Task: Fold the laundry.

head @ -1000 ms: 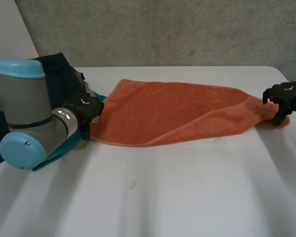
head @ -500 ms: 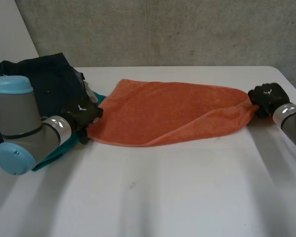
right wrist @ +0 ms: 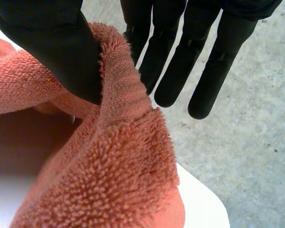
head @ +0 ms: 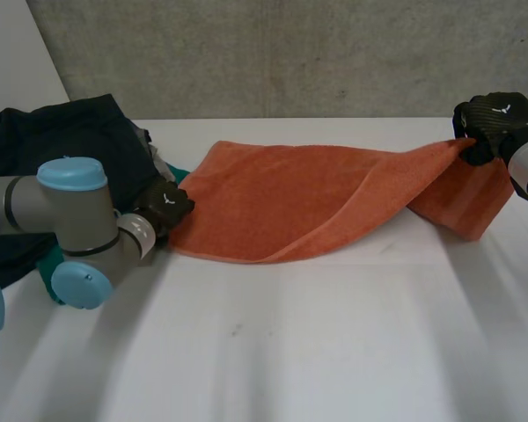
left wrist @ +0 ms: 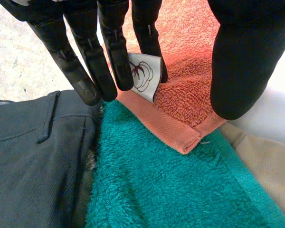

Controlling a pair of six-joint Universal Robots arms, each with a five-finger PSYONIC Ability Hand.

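Observation:
An orange towel (head: 299,202) lies spread across the far middle of the white table (head: 290,352). My left hand (head: 167,204) rests at its near left corner. In the left wrist view its straight fingers (left wrist: 111,52) touch the towel (left wrist: 180,95) beside a white label (left wrist: 143,76), with the thumb (left wrist: 242,61) set apart on the terry. That hand is open. My right hand (head: 493,119) holds the towel's right end up off the table. In the right wrist view the edge (right wrist: 109,180) is pinched between the thumb (right wrist: 52,42) and the fingers (right wrist: 180,57).
A heap of dark clothes (head: 70,141) sits at the far left. A teal towel (left wrist: 156,190) and a beige cloth (left wrist: 270,166) lie under the orange corner. A concrete wall runs behind the table.
My right hand closed on the towel's right end, then rose and moved back, lifting it so that it hangs folded. My left arm swung in; its hand stayed at the left corner.

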